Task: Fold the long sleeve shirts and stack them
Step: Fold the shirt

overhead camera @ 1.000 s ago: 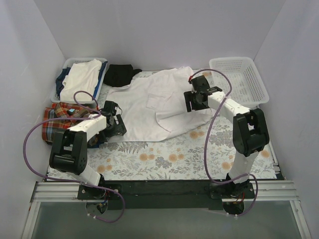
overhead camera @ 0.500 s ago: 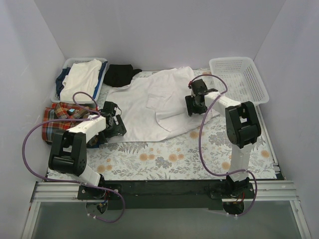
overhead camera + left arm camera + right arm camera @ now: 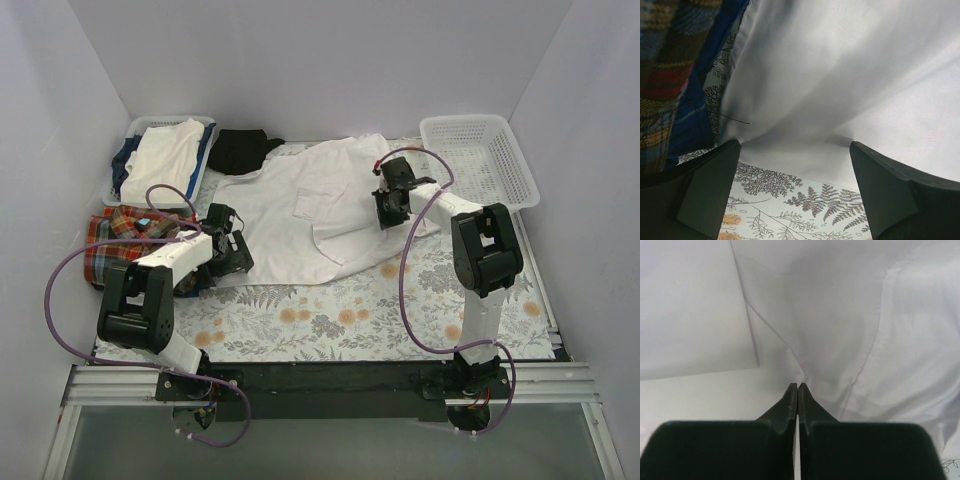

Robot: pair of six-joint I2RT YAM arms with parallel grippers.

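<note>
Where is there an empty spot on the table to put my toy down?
The flowery cloth in front, between the white shirt and the arm bases, is bare. The right basket looks empty too. The far left is crowded: plaid shirt, full basket, black garment.

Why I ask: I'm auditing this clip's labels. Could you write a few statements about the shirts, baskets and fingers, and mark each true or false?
1. The right fingers are shut on the white shirt. True.
2. The left fingers are shut. False: they stand wide apart at the white shirt's edge.
3. The plaid shirt lies left of the white shirt. True.
4. Folded clothes fill the right basket. False: nothing shows in it; the folded clothes sit in the left basket.
</note>
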